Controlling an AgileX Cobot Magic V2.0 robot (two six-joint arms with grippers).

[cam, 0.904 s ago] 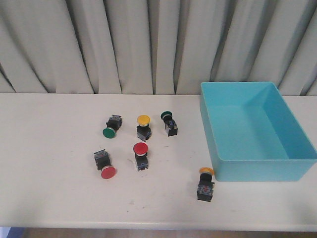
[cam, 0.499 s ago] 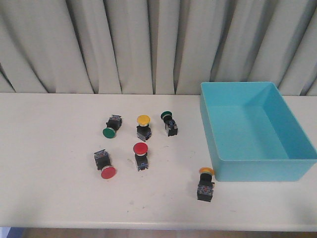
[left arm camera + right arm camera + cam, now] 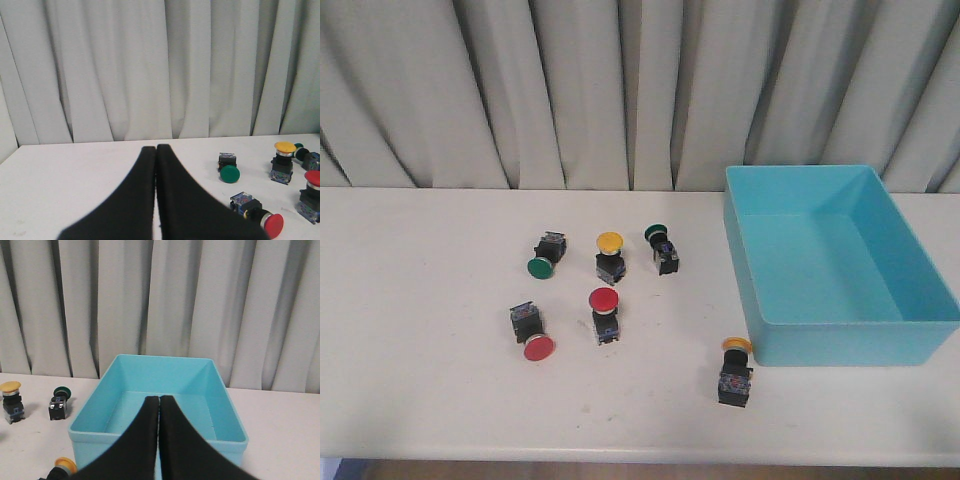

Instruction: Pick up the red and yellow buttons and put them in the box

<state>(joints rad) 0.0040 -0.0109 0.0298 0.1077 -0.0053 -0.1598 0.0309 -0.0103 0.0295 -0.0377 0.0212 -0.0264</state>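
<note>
Two red buttons lie mid-table: one on its side [image 3: 533,333] [image 3: 260,215], one upright [image 3: 604,313] [image 3: 311,192]. A yellow button [image 3: 610,256] [image 3: 283,161] [image 3: 11,400] stands behind them. Another yellow button [image 3: 735,372] [image 3: 62,467] lies by the front left corner of the turquoise box [image 3: 775,322] [image 3: 95,427], which holds nothing. Neither arm shows in the front view. My left gripper [image 3: 156,148] is shut and holds nothing, well above the table left of the buttons. My right gripper [image 3: 159,399] is shut with nothing in it, facing the box.
Two green-capped buttons lie among the others: one at the left [image 3: 546,255] [image 3: 229,168], one nearer the box [image 3: 661,247] [image 3: 59,403]. A pleated grey curtain [image 3: 620,90] hangs behind the white table [image 3: 420,300].
</note>
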